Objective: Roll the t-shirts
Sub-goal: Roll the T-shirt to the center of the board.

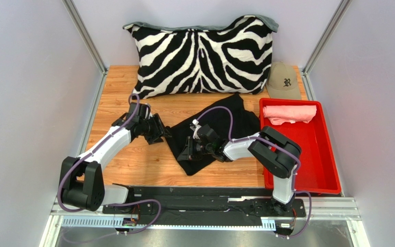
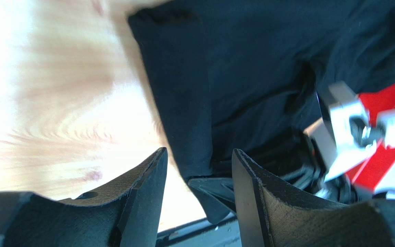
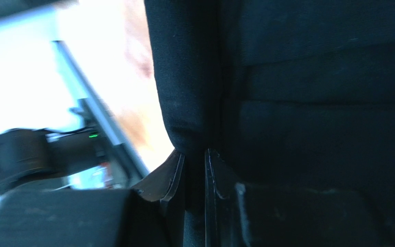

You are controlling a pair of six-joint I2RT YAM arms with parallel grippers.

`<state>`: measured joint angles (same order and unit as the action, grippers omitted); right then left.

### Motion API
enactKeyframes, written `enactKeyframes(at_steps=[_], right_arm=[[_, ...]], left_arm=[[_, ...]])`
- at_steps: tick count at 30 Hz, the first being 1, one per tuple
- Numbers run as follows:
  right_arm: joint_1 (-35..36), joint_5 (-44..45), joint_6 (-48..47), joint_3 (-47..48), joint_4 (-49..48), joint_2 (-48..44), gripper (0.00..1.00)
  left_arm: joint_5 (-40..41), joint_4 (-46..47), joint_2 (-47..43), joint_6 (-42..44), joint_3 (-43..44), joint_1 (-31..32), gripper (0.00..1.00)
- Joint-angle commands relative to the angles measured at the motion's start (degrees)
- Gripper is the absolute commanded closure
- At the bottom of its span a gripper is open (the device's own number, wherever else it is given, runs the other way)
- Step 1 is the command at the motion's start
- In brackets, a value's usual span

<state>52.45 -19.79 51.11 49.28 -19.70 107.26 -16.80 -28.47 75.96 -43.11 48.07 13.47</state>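
Top view, centre: black t-shirt rumpled on wooden table, far end up against zebra pillow, right edge against red tray.
Right of frame, far end of tray: pink t-shirt, bunched in loose roll.
Upper right, beside pillow: tan cap.
Right gripper over near-left part of black t-shirt; wrist view: clenched on fold of black cloth.
Left gripper just left of shirt's edge; wrist view: released, jaws spread apart, nothing pinched.

Matt black cloth t-shirt, grained wood table, glossy red plastic tray
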Motion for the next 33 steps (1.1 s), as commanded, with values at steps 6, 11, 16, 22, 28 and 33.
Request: enactKeyframes(at_steps=[6,11,16,22,28,33], right_arm=[[-2.17,-11.32,19.72,-7.00,-25.91,6.11,0.88],[-3.05,-10.62,20.25,-8.58,-25.91,6.55,0.88],[-3.23,-10.62,20.34,-8.67,-25.56,6.73,0.88],[-3.58,-10.79,20.34,-8.58,-24.95,6.47,0.87],[-3.67,-9.92,17.46,-8.06,-20.48,4.28,0.76],[-3.14,-5.28,9.02,-6.13,-7.48,-2.13,0.58]], left_arm=[[-4.65,10.89,-2.49,-3.99,-8.78,0.06,0.43],[-1.67,8.52,-2.58,-4.26,-8.96,0.06,0.45],[-0.52,9.74,0.93,-4.26,-8.88,0.06,0.46],[1.15,11.50,4.80,-4.52,-8.53,0.32,0.46],[3.70,10.72,9.37,-5.84,-6.33,1.99,0.47],[7.83,6.25,11.31,-7.33,-3.78,4.01,0.47]])
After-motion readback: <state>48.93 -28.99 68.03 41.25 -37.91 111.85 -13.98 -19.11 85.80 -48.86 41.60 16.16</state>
